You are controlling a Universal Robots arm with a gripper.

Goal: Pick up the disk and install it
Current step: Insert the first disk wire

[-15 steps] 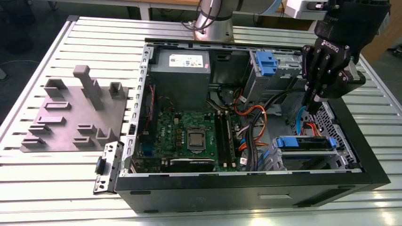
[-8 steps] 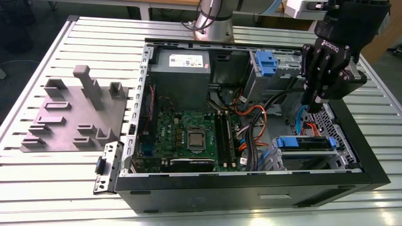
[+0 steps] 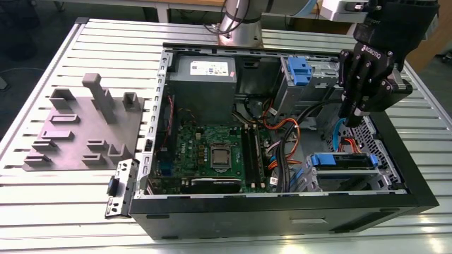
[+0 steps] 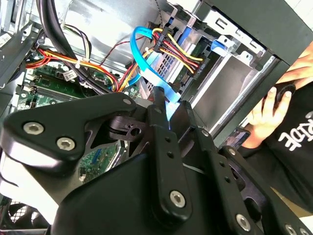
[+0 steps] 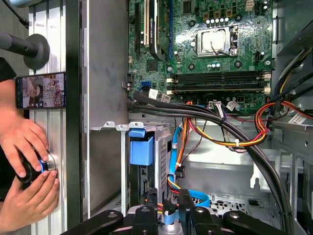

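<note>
- Gripper (image 3: 355, 114) is seen above the open case (image 3: 282, 211), fingers part open, nothing grasped.
- Disk (image 3: 343, 161) is seated in the lower bay at the case's front corner, blue rail up.
- A person's hands (image 5: 24, 181) are seen beside the case.

The gripper (image 3: 355, 114) fingertips are visible over the open computer case (image 3: 416, 182); a person's hands (image 5: 27, 188) are cut off at the first wrist view's edge.

Arm: silver-grey cylindrical robot arm column (image 3: 238, 21)
Gripper: matte black multi-link metal gripper (image 3: 359, 108), silver screw heads at joints, white lettering
Person: black printed sleeve (image 4: 293, 142)
</note>
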